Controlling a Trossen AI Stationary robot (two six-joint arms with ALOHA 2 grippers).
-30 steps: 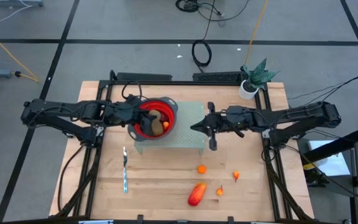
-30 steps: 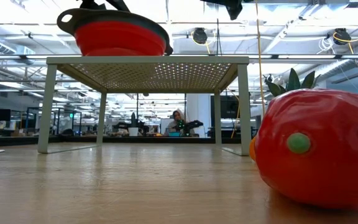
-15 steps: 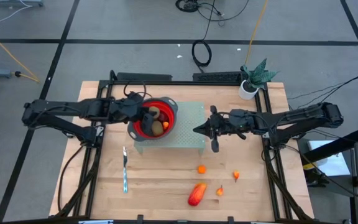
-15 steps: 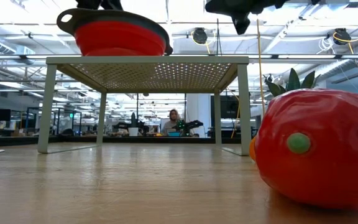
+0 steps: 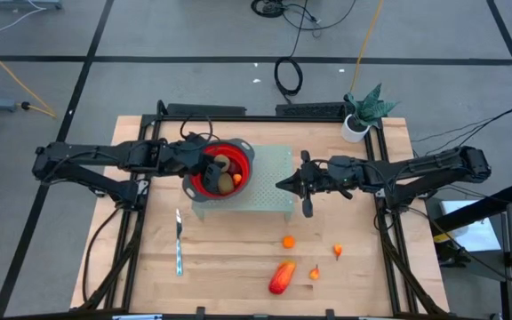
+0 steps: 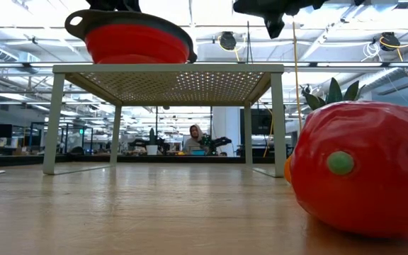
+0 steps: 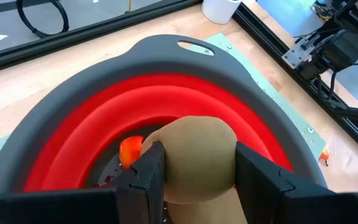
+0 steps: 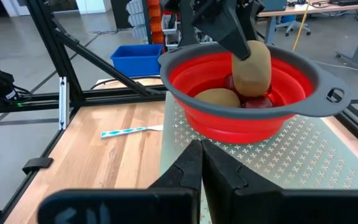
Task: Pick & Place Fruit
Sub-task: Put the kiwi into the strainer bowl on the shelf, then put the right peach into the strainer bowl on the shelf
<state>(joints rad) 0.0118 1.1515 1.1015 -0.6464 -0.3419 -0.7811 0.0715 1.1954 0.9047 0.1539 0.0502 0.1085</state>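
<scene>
Your left tool (image 7: 191, 177) has carried a brown oval (image 7: 197, 155) in over the bowl (image 7: 61, 112) and still pinches it above fruit already inside, so release looks next. Your right tool (image 8: 201, 165), pressed shut and apparently empty, has backed off over the rack (image 5: 274, 173).

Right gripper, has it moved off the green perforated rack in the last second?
No. The right gripper, shut and empty, has backed slightly toward the rack's right edge, away from the red bowl.
</scene>
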